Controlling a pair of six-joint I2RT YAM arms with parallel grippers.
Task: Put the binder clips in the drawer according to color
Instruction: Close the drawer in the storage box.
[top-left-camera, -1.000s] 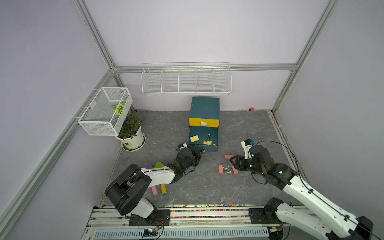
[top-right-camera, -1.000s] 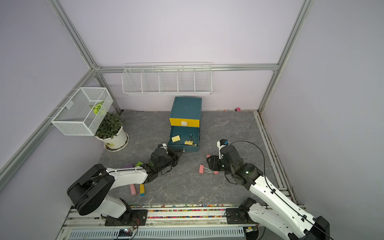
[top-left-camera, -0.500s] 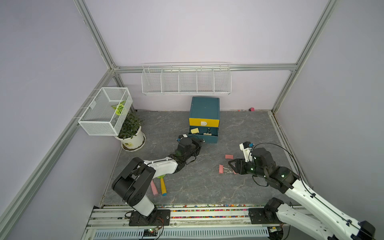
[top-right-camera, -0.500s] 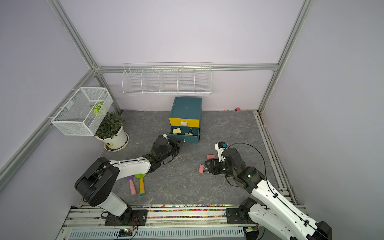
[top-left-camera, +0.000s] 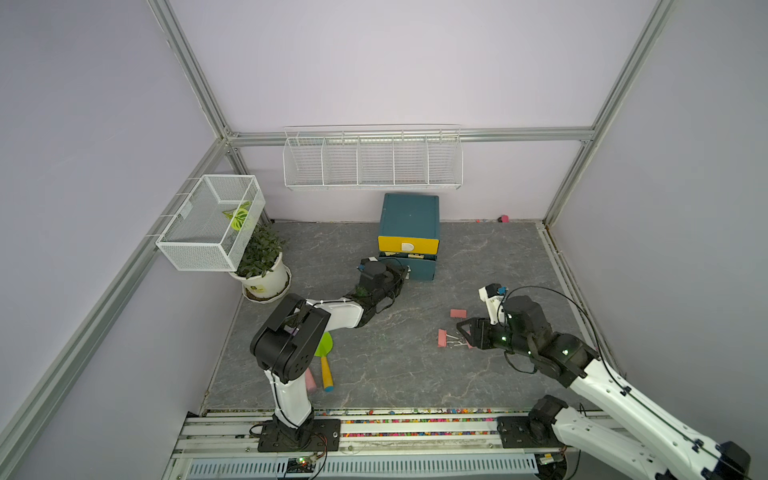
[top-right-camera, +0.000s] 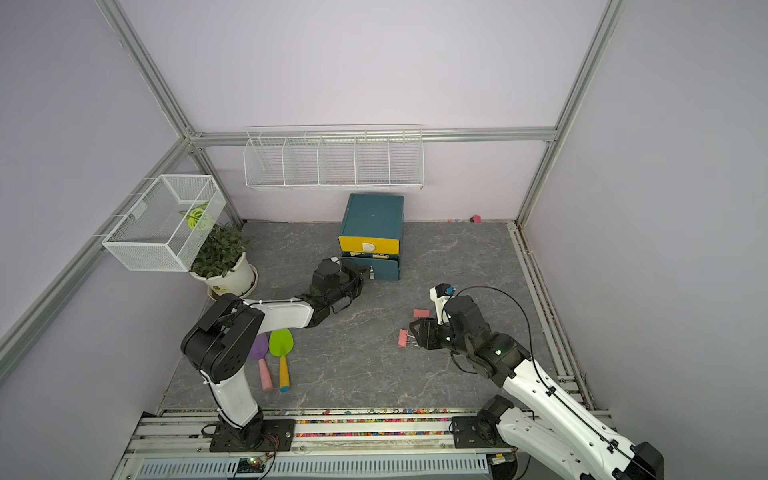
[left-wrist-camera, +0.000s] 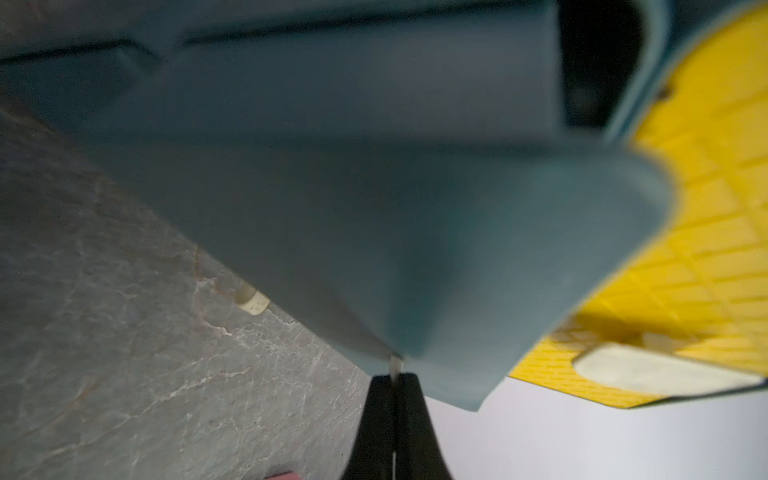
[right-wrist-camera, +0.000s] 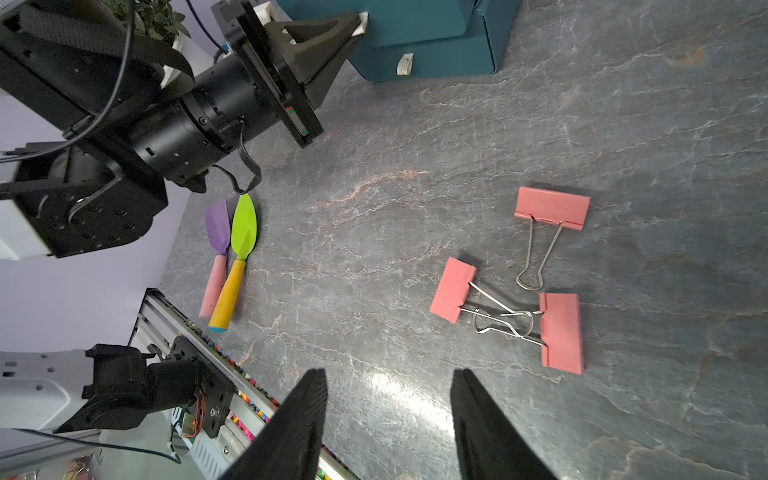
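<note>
Your left gripper (right-wrist-camera: 358, 20) was fully closed. Its tips met the front of the middle drawer (left-wrist-camera: 415, 228) of the drawer cabinet (top-left-camera: 409, 216), which sat at the middle of the table's (top-left-camera: 374, 365) back edge. I could not tell whether the tips pinched that drawer's small white pull. The drawer stood slightly out beneath the yellow front. Your right gripper (right-wrist-camera: 388, 374) hung partly open and empty, low over the table right of centre. Just beside it lay three pink binder clips (right-wrist-camera: 552, 208), two with their wire handles tangled.
</note>
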